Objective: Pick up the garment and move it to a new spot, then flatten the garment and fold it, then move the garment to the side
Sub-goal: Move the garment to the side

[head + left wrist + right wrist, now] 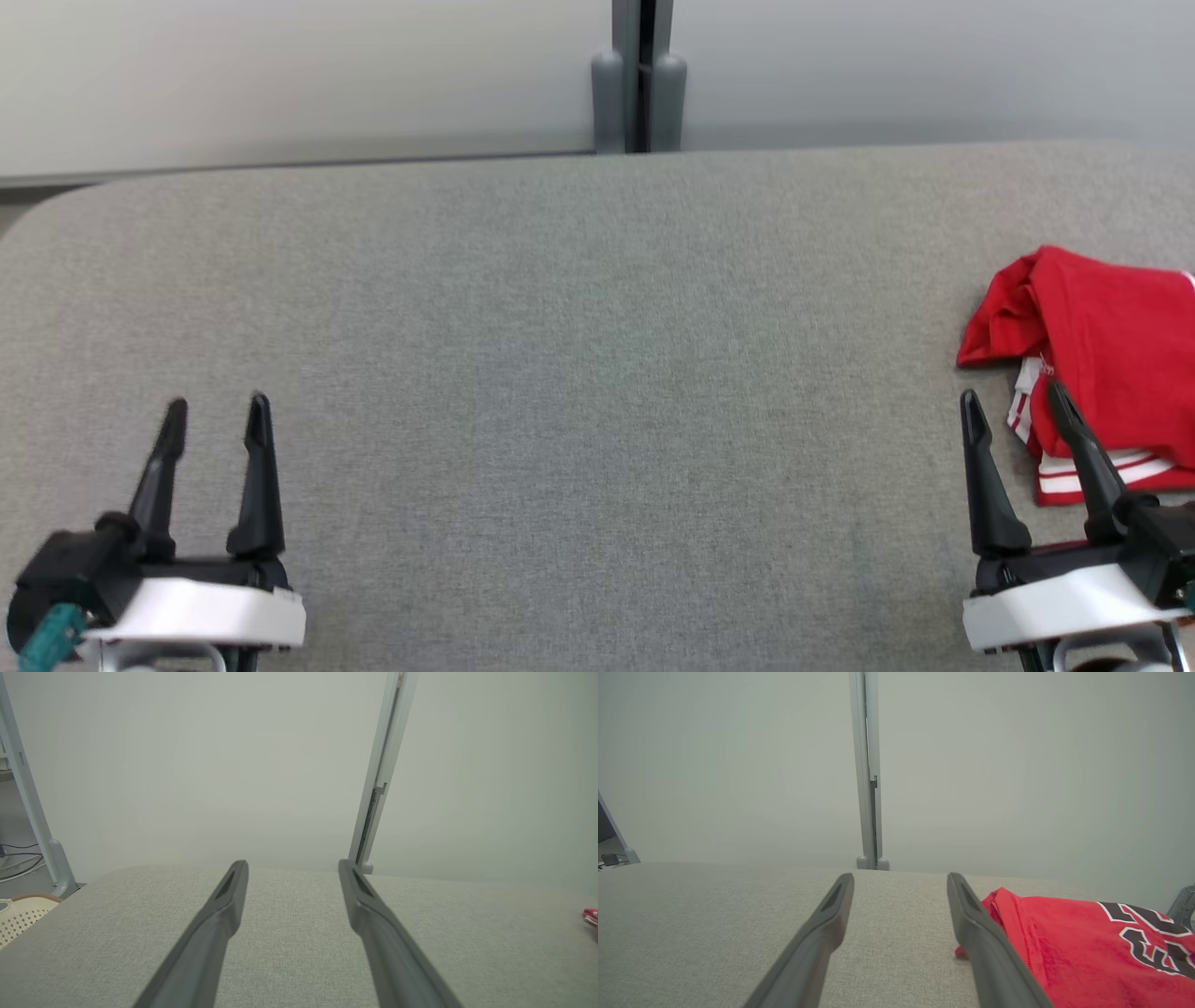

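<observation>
A red garment (1106, 350) with white stripes lies folded at the far right of the grey fabric table (579, 355). The right wrist view shows its black and white lettering, the garment (1073, 933) lying just right of the right finger. My right gripper (1013, 401) stands open at the lower right, its right finger crossing in front of the garment's near edge, nothing between the fingers. At the lower left my left gripper (217, 409) is open and empty above bare table. A sliver of the garment (590, 915) shows at the far right of the left wrist view.
A pale wall with a grey vertical post (639, 84) rises behind the table's far edge. Off the table's left end stands a cream perforated basket (21, 912). Bare grey cloth stretches between the two grippers.
</observation>
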`<state>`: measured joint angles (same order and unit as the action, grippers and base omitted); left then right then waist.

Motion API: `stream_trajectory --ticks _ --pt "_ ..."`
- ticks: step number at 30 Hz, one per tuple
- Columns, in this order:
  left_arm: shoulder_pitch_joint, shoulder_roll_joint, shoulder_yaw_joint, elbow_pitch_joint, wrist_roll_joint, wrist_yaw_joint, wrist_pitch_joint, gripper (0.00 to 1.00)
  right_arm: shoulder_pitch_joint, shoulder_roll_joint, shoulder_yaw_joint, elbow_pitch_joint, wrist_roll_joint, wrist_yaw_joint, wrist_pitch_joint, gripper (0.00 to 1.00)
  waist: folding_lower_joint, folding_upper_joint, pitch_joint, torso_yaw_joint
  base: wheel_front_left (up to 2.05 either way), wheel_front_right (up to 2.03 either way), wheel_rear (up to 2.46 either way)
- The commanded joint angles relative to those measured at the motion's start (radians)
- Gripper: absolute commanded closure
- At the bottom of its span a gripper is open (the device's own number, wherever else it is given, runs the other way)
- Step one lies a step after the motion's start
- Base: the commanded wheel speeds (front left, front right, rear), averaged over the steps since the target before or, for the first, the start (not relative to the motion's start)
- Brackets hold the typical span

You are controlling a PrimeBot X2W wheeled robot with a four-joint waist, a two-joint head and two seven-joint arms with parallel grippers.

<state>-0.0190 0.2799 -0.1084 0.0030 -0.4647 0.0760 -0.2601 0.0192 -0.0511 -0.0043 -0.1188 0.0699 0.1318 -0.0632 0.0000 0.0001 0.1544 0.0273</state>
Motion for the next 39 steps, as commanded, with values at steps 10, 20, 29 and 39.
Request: stream_trajectory --ticks 10,20,29,39 --pt "0.097 -0.001 -0.051 0.053 0.023 0.012 0.018 0.0 0.143 -0.001 -0.028 -0.023 0.029 -0.002 0.052 0.0 0.0 -0.0001 -0.171 0.026 0.0 0.0 0.0" --pt "0.134 0.004 -0.058 0.085 0.014 0.007 0.016 0.0 0.223 0.0 -0.024 -0.052 0.04 -0.002 0.09 0.0 0.0 -0.0001 -0.22 0.021 0.0 0.0 0.0" --pt "0.133 0.011 -0.066 0.088 0.014 0.015 0.024 0.0 0.227 -0.001 -0.021 -0.068 0.032 -0.002 0.107 0.0 0.0 -0.0001 -0.218 0.019 0.0 0.0 0.0" --pt "0.118 0.016 -0.072 0.1 0.009 0.013 0.023 0.0 0.214 -0.001 -0.024 -0.061 0.031 -0.002 0.104 0.0 0.0 -0.0001 -0.211 0.024 0.0 0.0 0.0"
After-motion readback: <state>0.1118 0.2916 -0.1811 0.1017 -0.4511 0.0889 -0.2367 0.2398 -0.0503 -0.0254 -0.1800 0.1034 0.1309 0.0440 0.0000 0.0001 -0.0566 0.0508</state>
